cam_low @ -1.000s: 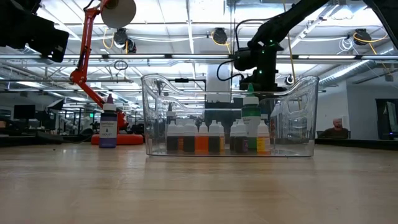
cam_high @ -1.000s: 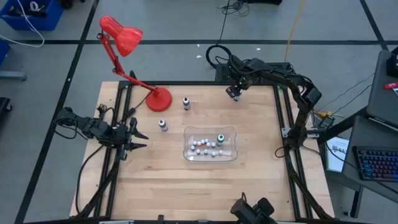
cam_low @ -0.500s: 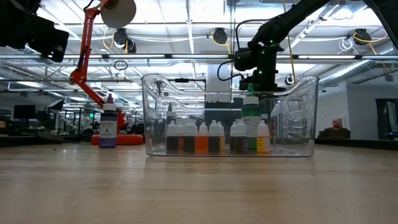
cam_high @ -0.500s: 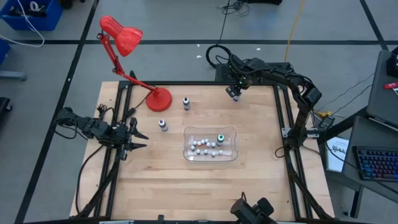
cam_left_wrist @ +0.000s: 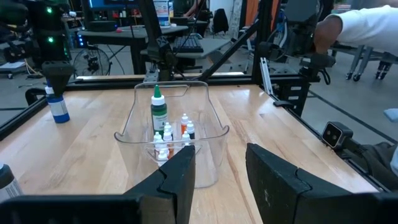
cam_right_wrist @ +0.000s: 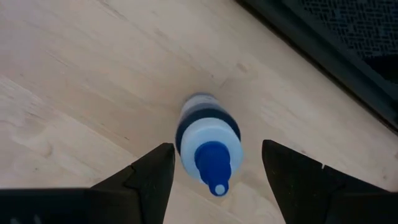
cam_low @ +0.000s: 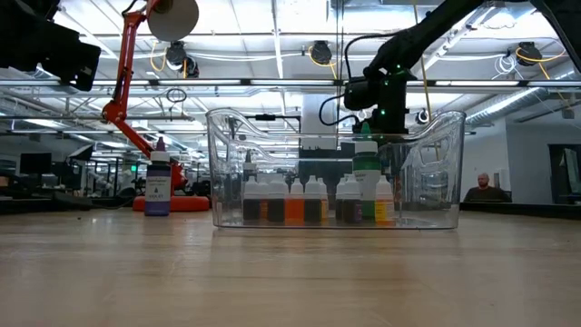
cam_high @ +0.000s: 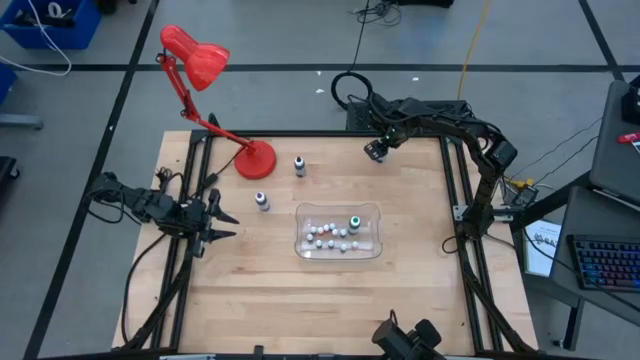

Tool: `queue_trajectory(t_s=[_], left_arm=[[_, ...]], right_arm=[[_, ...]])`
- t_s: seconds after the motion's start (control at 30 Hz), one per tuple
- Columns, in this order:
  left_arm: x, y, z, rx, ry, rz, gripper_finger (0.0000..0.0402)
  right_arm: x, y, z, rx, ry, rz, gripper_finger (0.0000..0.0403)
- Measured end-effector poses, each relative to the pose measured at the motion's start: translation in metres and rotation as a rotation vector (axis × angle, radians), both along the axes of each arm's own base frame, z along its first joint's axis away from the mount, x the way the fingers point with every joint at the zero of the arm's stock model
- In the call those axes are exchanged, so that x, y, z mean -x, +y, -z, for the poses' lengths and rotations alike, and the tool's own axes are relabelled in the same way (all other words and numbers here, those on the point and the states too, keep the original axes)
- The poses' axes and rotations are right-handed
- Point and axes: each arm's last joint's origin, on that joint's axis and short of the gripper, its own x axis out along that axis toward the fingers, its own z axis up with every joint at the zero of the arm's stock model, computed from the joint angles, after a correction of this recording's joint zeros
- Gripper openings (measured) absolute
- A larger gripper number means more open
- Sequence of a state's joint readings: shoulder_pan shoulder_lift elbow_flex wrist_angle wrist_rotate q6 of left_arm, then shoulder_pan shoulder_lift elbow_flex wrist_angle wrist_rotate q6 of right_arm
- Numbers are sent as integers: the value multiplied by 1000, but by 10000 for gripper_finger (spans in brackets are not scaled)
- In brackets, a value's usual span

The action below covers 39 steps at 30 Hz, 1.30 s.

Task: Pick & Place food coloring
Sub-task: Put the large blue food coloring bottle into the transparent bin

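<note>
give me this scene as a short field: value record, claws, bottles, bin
right claw: open, above a blue-capped bottle at the table's far edge, fingers on either side, not touching
left claw: open, at the table's left edge, facing the bin
clear bin: mid-table, holds small bottles and one taller green-capped bottle
loose bottles: one beside the red lamp base, one left of the bin

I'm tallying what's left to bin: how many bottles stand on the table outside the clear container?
3: one bottle beside the red lamp base, one left of the container, one under the right gripper.
</note>
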<state>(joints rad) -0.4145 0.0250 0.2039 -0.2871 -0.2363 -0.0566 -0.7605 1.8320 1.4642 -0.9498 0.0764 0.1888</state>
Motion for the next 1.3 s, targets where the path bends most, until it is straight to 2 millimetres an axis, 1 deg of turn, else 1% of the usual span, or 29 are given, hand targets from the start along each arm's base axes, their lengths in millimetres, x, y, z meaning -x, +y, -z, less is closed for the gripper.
queue_trajectory(t_s=[0.1,0.6,0.73,1.0,1.1,1.3], left_arm=[[0,0,0,0,0,0,145],[0,0,0,0,0,0,145],[0,0,0,0,0,0,145],[0,0,0,0,0,0,145],[0,0,0,0,0,0,145],[0,0,0,0,0,0,145]], right_arm=[[0,0,3,5,-4,-5,232],[-1,-1,2,16,-16,-18,225],[-1,-1,2,16,-17,-18,203],[-2,-1,0,23,-31,-16,121],[-2,-2,0,31,-35,-20,111],[-4,-1,0,40,-34,-61,110]])
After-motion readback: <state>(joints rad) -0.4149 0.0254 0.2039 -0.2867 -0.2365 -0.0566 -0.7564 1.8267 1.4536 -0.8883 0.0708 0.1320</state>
